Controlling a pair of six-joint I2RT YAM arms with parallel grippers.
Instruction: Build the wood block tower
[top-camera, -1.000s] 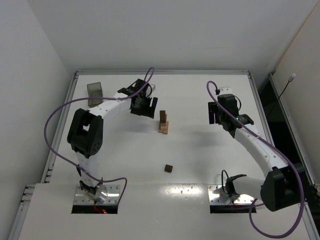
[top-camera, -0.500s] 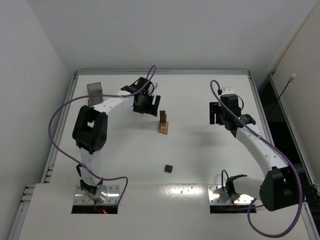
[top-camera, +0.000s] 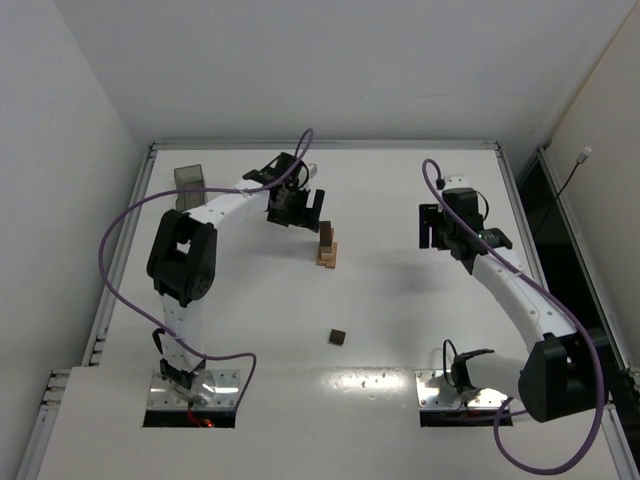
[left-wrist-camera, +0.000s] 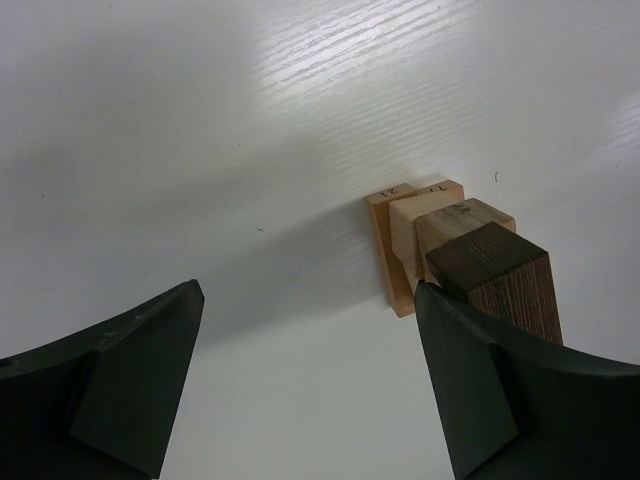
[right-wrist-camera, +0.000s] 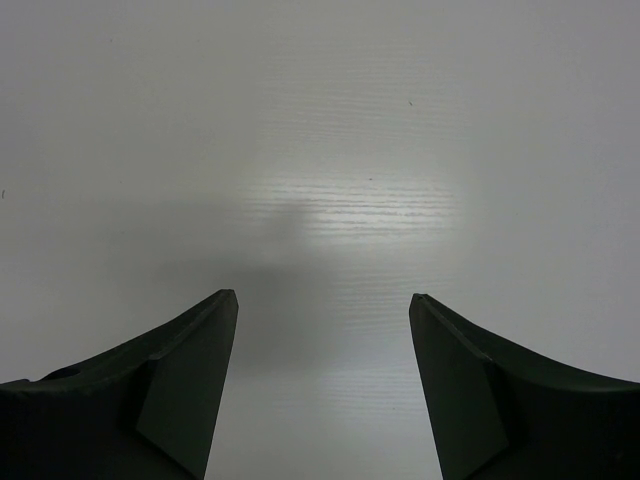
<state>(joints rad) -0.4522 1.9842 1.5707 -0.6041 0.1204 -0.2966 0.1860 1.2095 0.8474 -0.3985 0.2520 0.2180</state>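
The wood block tower (top-camera: 327, 246) stands mid-table: tan blocks at the bottom with a dark brown block on top. In the left wrist view the tower (left-wrist-camera: 455, 255) shows beside my right-hand finger, outside the gap. My left gripper (top-camera: 297, 212) hangs open just up and left of the tower, with only bare table between its fingers (left-wrist-camera: 140, 360). A loose dark brown block (top-camera: 339, 337) lies on the table nearer the arm bases. My right gripper (top-camera: 432, 228) is open over bare table at the right, with nothing between its fingers (right-wrist-camera: 190, 370).
A translucent grey bin (top-camera: 190, 184) stands at the back left corner. The white table (top-camera: 400, 300) is ringed by a raised rim and white walls.
My left gripper has shifted slightly right toward the tower and spread its fingers wider. The right gripper has barely moved.
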